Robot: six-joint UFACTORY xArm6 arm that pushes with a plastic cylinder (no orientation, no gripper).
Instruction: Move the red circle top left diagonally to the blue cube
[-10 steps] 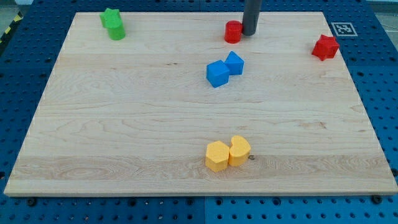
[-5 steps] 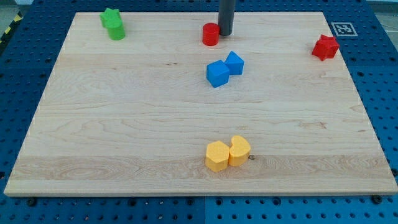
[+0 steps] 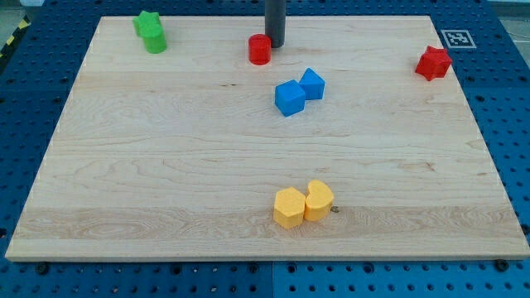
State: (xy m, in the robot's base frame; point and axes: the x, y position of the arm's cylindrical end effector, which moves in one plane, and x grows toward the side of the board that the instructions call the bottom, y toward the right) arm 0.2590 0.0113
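The red circle [image 3: 260,50] is a small red cylinder near the top middle of the wooden board [image 3: 166,165]. My tip [image 3: 274,44] touches its right side. Two blue blocks sit together below and to the right: a blue cube [image 3: 289,98] and a second blue block [image 3: 311,84] touching its upper right. The red circle lies up and to the left of the blue cube, apart from it.
Two green blocks [image 3: 151,31] sit at the top left. A red star-shaped block [image 3: 433,63] is at the top right. Two yellow blocks [image 3: 303,204] sit side by side near the bottom middle. A fiducial tag [image 3: 456,38] lies off the board's top right corner.
My tip has slid to the view's left along the top of the board, pushing the red circle left with it. The other blocks have not moved.
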